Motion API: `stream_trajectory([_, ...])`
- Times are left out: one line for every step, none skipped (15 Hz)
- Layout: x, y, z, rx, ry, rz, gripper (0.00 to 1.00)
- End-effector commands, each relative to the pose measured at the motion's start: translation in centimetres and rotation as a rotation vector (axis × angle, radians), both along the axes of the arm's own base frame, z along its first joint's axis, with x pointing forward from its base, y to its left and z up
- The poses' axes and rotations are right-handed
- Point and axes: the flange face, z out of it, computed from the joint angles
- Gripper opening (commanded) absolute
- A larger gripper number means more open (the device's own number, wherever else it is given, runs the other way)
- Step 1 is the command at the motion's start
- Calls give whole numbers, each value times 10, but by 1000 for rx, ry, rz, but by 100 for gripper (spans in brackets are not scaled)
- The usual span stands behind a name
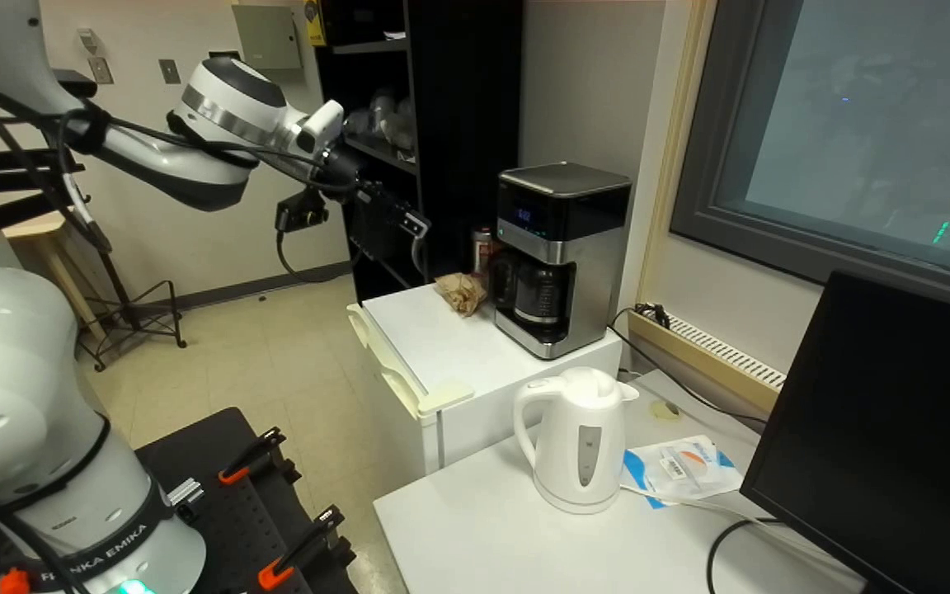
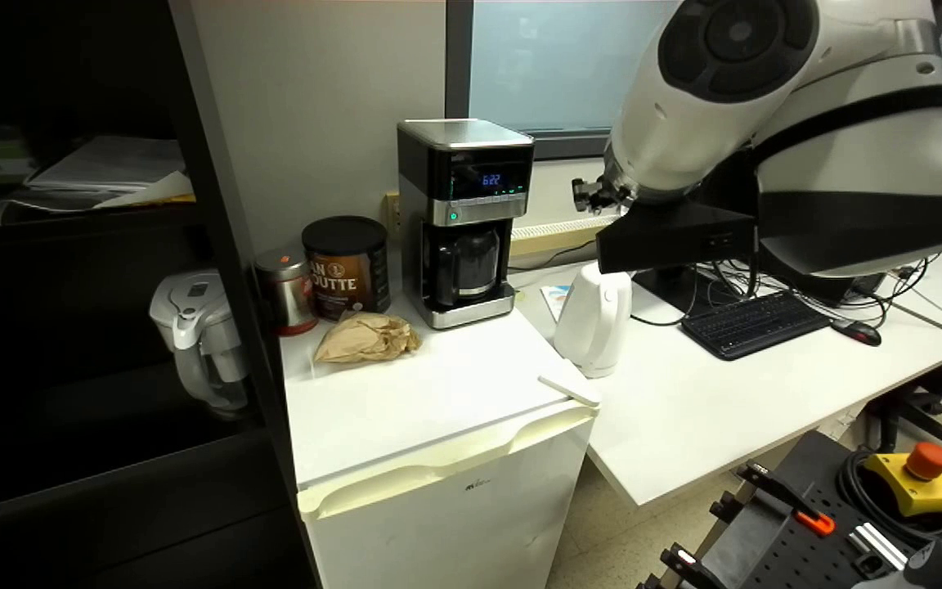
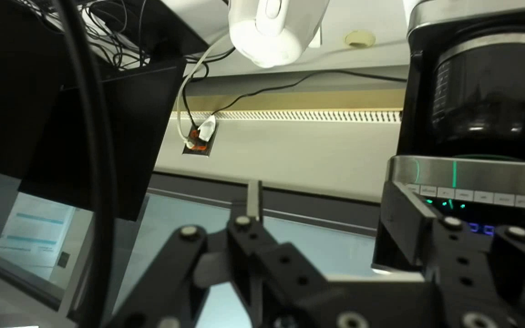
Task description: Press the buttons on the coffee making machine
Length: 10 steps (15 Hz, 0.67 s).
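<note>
Coffee maker [image 2: 465,184], upright on a fridge [image 2: 455,507]; my claw [image 3: 331,212] spread, apart from it

Coffee maker: one, standing on the top of the small white fridge, beside a tin [image 2: 347,266]. Long axis: vertical. Front: turned the same way as the fridge's door, back toward the wall [image 3: 290,150] with the window [image 2: 561,65].

Arm [image 1: 178,173], mine: carried high, forearm sloping, wrist bent so that my claw points toward that wall with the coffee maker to one side. Fingers [image 3: 404,223]: well parted. In both exterior views my claw is clear of the coffee maker; in the wrist view one finger crosses its edge by line of sight.

Finish: black, with silver top, strip and base. Display [image 2: 491,179]: lit in blue figures. Buttons [image 3: 483,197]: one row below the display, pale, lettering too small to read; a green light [image 2: 454,216] glows on the strip. Carafe [image 2: 475,263]: dark glass, seated in the bay, measuring marks on its side.

White kettle [image 2: 589,327]: on the counter [image 2: 733,425] beside the fridge.
</note>
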Motion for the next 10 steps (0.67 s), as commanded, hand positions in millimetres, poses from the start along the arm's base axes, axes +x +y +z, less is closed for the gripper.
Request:
stream_trajectory([13,-5,-6,-24,-100,-57,38])
stream_trajectory([16,-8,-10,-25,-115,-71,30])
stream_trajectory([19,-10,-13,-25,-129,-81,23])
stream_trajectory([22,-12,-16,-19,-141,-91,15])
stream_trajectory([25,-14,-18,-13,-155,-97,8])
stream_trajectory([28,-15,-20,-6,-169,-102,2])
stream_trajectory([32,-17,-21,2,-182,-105,0])
stream_trajectory([36,-18,-22,9,-194,-105,0])
stream_trajectory([40,-19,-23,16,-206,-101,0])
stream_trajectory([45,-20,-23,24,-214,-96,0])
